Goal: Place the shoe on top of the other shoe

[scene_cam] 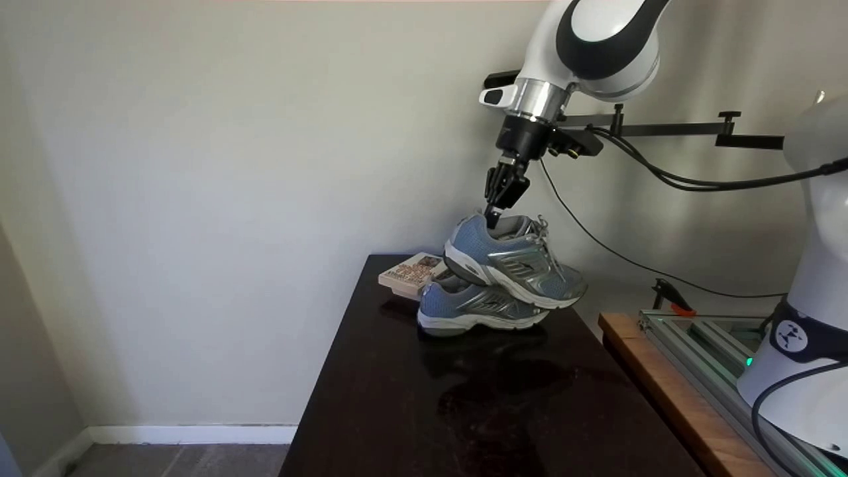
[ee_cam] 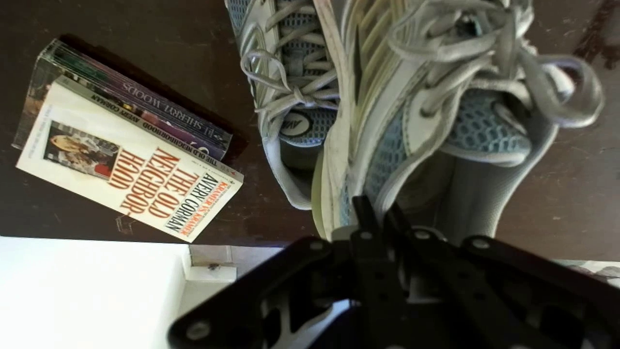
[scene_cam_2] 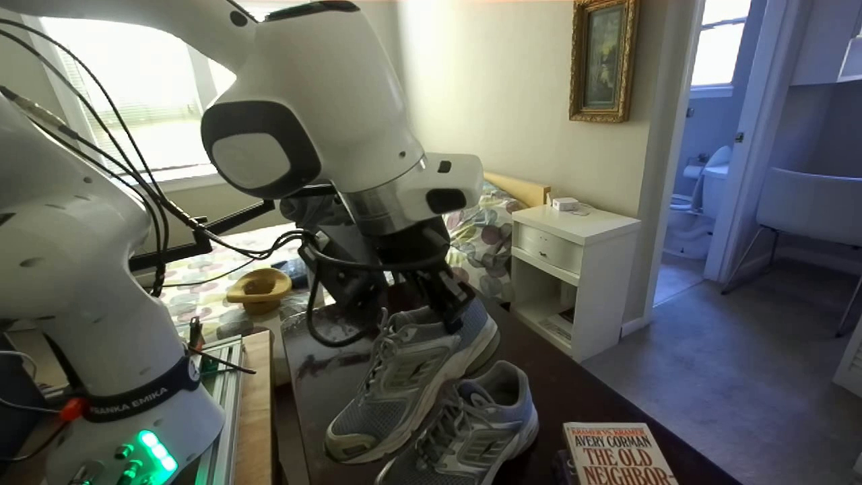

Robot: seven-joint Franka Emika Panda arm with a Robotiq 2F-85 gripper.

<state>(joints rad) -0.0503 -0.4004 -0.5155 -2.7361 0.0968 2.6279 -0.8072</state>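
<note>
Wrist view: two books (ee_cam: 138,162) lie left of the lower shoe (ee_cam: 293,97). Right of that shoe, partly overlapping it, is the raised shoe (ee_cam: 411,116), long axis roughly parallel; the gripper (ee_cam: 380,209) has its jaws clamped on it near the heel. Stacking likely calls for a leftward shift over the lower shoe.

In the wrist view, the lower shoe (ee_cam: 299,94) sits on the table (ee_cam: 160,24), stacked books (ee_cam: 128,157) left, the upper shoe (ee_cam: 419,116) right.
</note>
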